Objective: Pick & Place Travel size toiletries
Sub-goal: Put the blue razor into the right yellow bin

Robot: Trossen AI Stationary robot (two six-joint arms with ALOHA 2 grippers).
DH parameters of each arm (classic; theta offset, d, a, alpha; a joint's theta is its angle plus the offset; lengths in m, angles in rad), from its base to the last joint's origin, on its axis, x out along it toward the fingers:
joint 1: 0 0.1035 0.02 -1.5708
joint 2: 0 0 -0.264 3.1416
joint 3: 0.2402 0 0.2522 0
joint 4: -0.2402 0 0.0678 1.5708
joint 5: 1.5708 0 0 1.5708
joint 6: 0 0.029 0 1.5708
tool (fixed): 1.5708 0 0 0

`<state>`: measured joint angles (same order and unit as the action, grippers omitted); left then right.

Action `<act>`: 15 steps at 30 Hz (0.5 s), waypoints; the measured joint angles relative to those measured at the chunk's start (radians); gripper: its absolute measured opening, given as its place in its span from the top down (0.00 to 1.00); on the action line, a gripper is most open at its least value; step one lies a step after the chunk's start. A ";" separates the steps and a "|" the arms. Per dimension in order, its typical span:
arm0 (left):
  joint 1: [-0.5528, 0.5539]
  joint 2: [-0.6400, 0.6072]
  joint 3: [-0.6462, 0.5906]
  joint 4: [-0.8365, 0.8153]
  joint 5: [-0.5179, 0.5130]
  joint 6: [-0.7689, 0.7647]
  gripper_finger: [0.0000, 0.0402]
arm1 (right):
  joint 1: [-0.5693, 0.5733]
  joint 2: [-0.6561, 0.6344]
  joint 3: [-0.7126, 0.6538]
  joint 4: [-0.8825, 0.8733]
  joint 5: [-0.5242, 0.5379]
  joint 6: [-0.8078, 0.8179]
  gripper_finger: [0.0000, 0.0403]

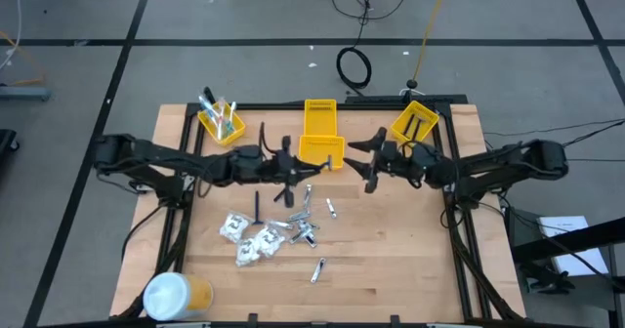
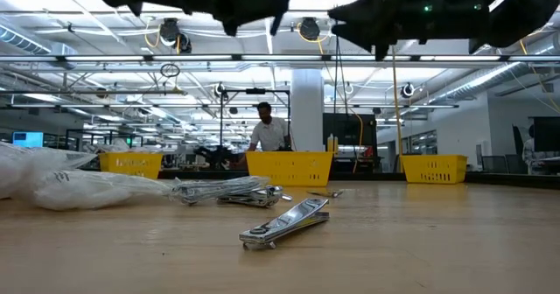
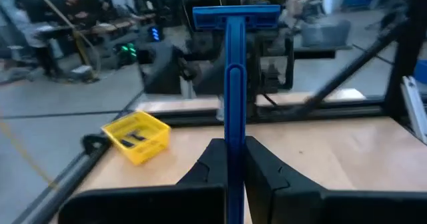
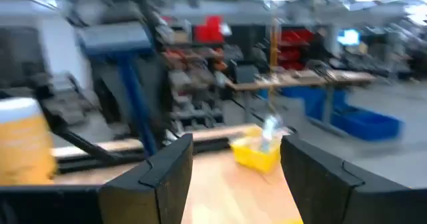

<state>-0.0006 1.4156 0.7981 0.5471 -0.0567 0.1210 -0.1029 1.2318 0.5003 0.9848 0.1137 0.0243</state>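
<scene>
My left gripper is above the table's middle, shut on a dark blue razor whose head is up; the right wrist view shows the same razor. My right gripper faces it from the right, open and holding nothing. Below them on the wood lie white crinkly packets, silvery pieces and another dark razor. One silvery piece lies nearest in the low view. My left gripper pinches the razor's handle between its two fingers, low on the handle. The fingers come in level from the table's left, across the handle. The razor stands about upright, head on top, lifted clear of the table; the fingers hide its lower end.
Four yellow bins stand along the far edge: a left one with toothbrushes, two in the middle, one in front of the other, and a right one. A large white-and-yellow cylinder stands at the near left corner. A person is beyond the table.
</scene>
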 joint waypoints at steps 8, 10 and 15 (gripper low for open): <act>0.017 0.051 0.005 0.050 0.015 -0.042 0.98 | 0.034 0.134 0.003 0.240 -0.071 -0.016 0.47; 0.023 0.051 0.005 0.050 0.016 -0.053 0.98 | 0.032 0.157 0.020 0.238 -0.099 -0.014 0.47; 0.038 0.051 0.005 0.048 0.058 -0.081 0.98 | 0.039 0.231 0.086 0.236 -0.173 0.004 0.41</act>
<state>0.0373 1.4666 0.8032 0.5948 0.0012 0.0395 -0.0643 1.4626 0.5863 1.2208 -0.0594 0.0288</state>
